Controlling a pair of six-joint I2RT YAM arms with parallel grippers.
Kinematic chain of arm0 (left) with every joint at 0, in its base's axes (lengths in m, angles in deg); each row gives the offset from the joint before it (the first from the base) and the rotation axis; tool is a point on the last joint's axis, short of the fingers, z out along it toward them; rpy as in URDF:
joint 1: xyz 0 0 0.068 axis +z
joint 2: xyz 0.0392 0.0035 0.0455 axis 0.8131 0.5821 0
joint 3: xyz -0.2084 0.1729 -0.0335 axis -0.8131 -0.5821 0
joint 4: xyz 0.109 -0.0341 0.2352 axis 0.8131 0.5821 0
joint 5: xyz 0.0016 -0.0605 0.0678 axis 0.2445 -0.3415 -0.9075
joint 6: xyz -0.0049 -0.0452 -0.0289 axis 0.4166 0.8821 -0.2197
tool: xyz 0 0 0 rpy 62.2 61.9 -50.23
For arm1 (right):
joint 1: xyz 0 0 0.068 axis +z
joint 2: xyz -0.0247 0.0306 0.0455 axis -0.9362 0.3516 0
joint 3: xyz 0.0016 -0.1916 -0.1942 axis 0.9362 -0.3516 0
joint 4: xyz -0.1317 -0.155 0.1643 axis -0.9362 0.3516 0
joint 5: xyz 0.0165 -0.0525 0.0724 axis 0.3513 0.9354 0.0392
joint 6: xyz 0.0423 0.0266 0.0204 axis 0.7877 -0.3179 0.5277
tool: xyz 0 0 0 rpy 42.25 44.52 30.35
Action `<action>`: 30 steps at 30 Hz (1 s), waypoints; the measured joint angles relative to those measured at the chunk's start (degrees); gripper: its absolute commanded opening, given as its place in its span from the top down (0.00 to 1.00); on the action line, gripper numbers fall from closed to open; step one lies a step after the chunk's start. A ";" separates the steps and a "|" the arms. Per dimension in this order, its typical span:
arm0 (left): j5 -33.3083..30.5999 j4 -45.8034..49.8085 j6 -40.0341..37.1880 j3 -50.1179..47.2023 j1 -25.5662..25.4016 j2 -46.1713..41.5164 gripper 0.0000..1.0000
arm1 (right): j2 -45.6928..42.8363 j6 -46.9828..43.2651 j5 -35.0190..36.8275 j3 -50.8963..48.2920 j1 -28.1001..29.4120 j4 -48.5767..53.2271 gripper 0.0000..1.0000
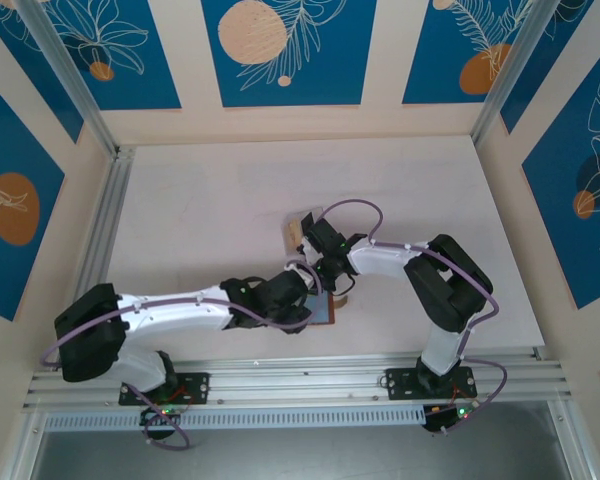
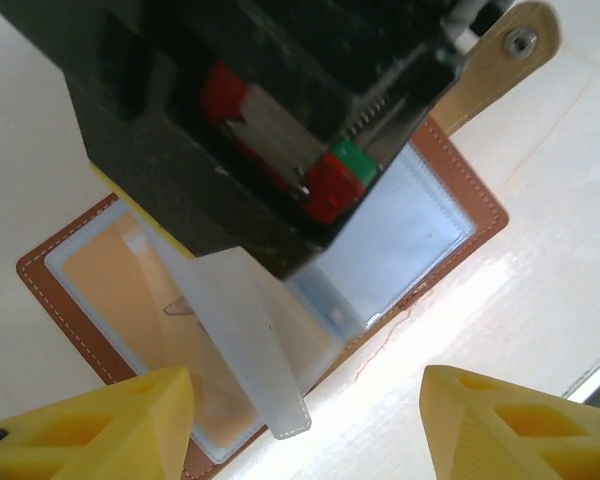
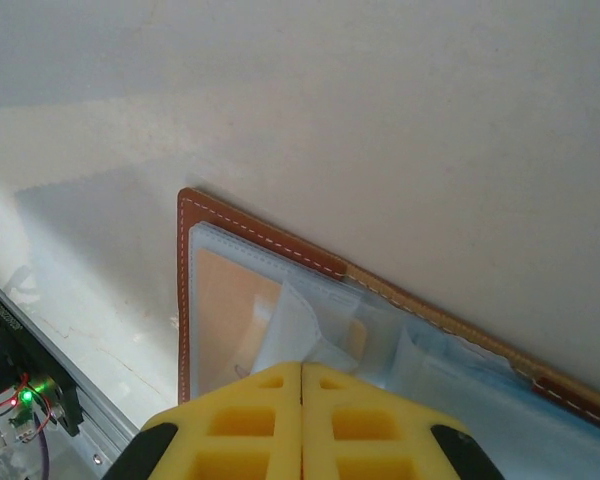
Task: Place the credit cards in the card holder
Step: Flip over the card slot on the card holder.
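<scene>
Card holder (image 2: 410,230) is lying open on the counter (image 2: 560,300), with a tan card (image 2: 120,280) tucked in one of its pockets. What looks like another tan card (image 1: 294,231) sits just beyond its far side. Left tool (image 2: 305,400) hangs over the holder's near edge, jaws apart, nothing in them. Right tool (image 3: 300,400) is pinched closed right on the clear sleeves. My worry is the loose sleeve flap (image 2: 245,340) sticking up, since a card could snag and crumple it. Both arms also crowd the holder, so one bump could shove it.

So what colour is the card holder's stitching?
White, on the brown card holder; best in right wrist view.
</scene>
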 measured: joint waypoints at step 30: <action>-10.84 2.23 2.60 3.61 -2.51 8.59 1.00 | 0.09 -1.79 0.55 1.07 -0.98 1.90 0.86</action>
